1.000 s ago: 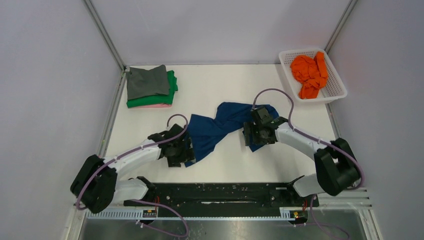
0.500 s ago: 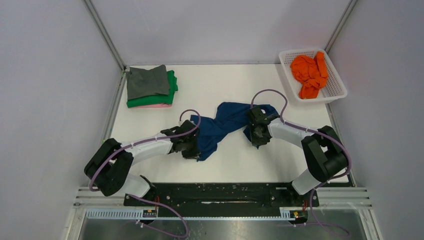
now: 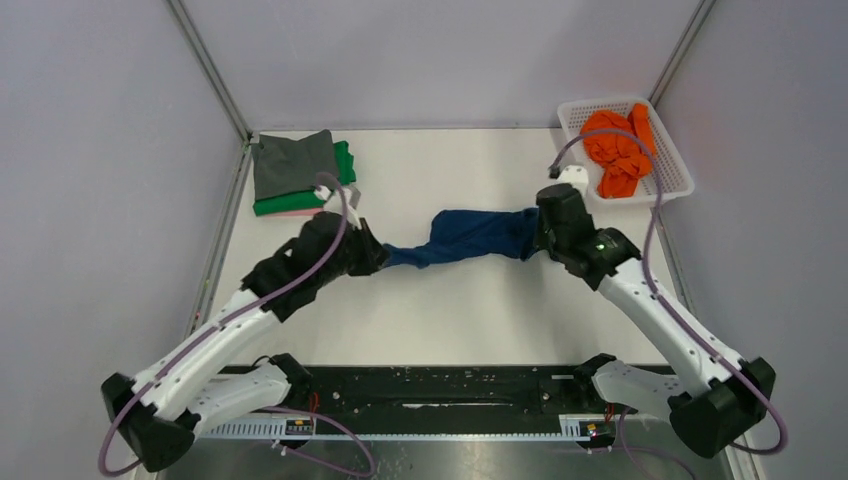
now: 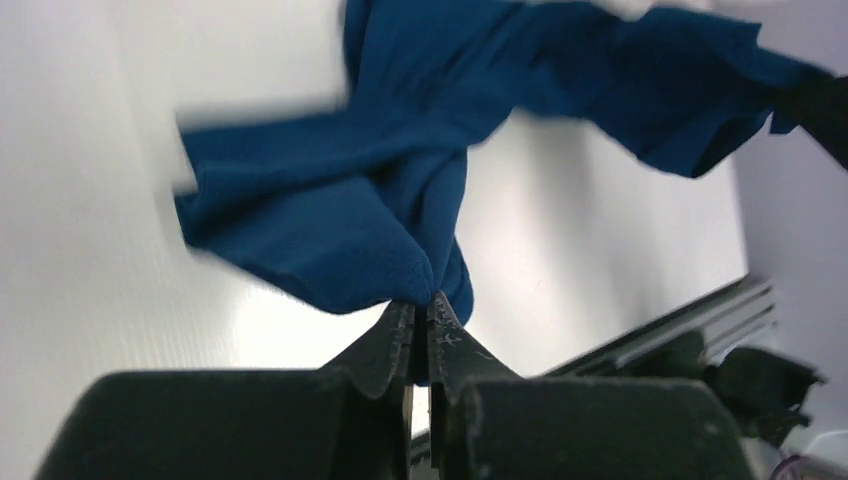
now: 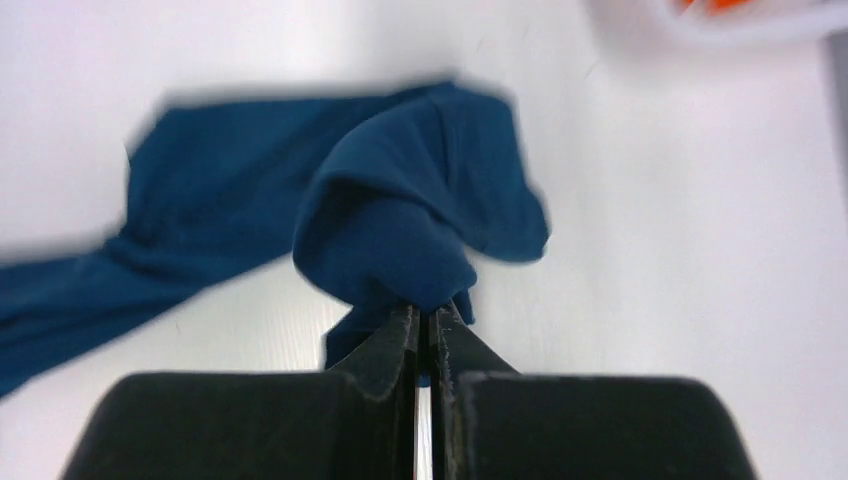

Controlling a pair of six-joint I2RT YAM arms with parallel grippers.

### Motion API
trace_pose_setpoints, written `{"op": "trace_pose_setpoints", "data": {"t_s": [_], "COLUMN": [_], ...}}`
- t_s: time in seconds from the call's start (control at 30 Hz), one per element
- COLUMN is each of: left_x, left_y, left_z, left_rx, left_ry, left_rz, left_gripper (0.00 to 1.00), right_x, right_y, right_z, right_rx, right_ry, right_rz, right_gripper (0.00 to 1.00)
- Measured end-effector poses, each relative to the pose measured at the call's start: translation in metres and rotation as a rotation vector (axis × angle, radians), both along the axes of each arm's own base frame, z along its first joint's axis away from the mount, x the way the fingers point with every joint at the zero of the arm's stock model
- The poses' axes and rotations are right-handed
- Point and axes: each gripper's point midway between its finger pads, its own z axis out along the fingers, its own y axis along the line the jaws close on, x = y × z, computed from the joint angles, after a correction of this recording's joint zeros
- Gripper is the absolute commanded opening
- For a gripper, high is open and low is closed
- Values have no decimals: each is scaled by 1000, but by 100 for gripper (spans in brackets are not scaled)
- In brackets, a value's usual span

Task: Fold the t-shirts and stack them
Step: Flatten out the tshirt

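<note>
White table (image 3: 470, 320) between pale walls, and by my reading the job is a little past half. Three folded shirts sit stacked at the far left corner: grey shirt (image 3: 292, 163) on top, green shirt (image 3: 345, 176) under it, pink shirt (image 3: 300, 212) at the bottom. Two are left. Blue shirt (image 3: 465, 236) hangs twisted like a rope across the middle of the table, strung between the arms and not yet spread or folded. Left claw (image 4: 420, 310) is clenched on one bunched end, and right claw (image 5: 420, 315) is clenched on the other. Orange shirt (image 3: 617, 148) lies crumpled in the basket (image 3: 672, 190) at the far right corner.

Hard to make out: only a thin edge of the pink shirt shows. No print can be seen on the blue cloth. Which part each claw has pinched, sleeve or hem, I cannot tell, since both wrist views are blurred and the cloth is bunched. Whether the sagging middle touches the table is unclear, and anything under the orange shirt is hidden
</note>
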Motion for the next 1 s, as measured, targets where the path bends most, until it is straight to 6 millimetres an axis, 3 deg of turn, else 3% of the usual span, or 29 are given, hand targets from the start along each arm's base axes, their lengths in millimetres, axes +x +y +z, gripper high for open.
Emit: {"op": "trace_pose_setpoints", "data": {"t_s": [0.13, 0.2, 0.37, 0.5, 0.63, 0.73, 0.9, 1.0], "left_x": [22, 33, 57, 59, 40, 15, -35, -50], "left_y": [18, 33, 89, 122, 140, 161, 197, 207], "left_z": [82, 114, 166, 208, 253, 280, 314, 331], "left_rx": [-48, -55, -7, 6, -25, -56, -112, -132], "left_ry": [-246, -344, -496, -596, -722, -818, -952, -1001], "left_rz": [78, 143, 356, 465, 503, 549, 627, 646], "left_gripper": [0, 0, 0, 0, 0, 0, 0, 0], "right_x": [20, 24, 29, 23, 5, -17, -50, -65], "right_y": [-34, -56, -104, -116, -122, -129, -142, -148], "right_z": [81, 101, 154, 201, 256, 292, 338, 364], "right_rx": [48, 50, 51, 58, 66, 61, 27, 16], "right_ry": [-212, -260, -378, -484, -618, -716, -832, -896], "right_rz": [-128, -197, -339, -353, -337, -334, -351, -361], "right_gripper": [0, 0, 0, 0, 0, 0, 0, 0]}}
